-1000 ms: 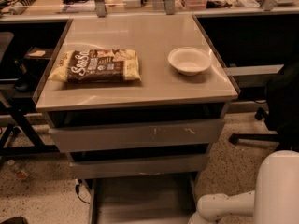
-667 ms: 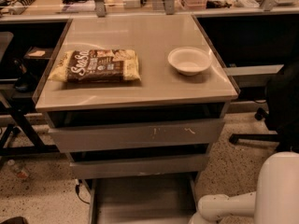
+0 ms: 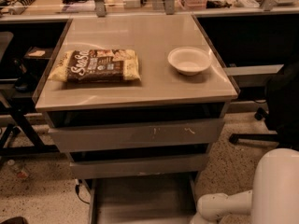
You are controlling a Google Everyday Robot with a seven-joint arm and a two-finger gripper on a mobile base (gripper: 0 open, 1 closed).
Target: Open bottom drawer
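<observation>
The bottom drawer [image 3: 142,199] is the narrowest of the three. It stands pulled out toward me at the bottom of the frame, showing its flat grey inner floor and side rails. Its front is cut off by the lower edge. Above it are the mid-width grey drawer [image 3: 140,166] and the widest grey drawer [image 3: 135,134], which has pale scratch marks. My white arm [image 3: 224,204] reaches in from the lower right, beside the bottom drawer's right rail. My gripper is out of view, below the frame's lower edge.
On the cabinet top [image 3: 149,85] lie a brown snack bag [image 3: 96,65] at left and a white bowl [image 3: 189,60] at right. A black office chair [image 3: 278,101] stands to the right and a dark table frame [image 3: 18,120] to the left. A cluttered counter runs behind.
</observation>
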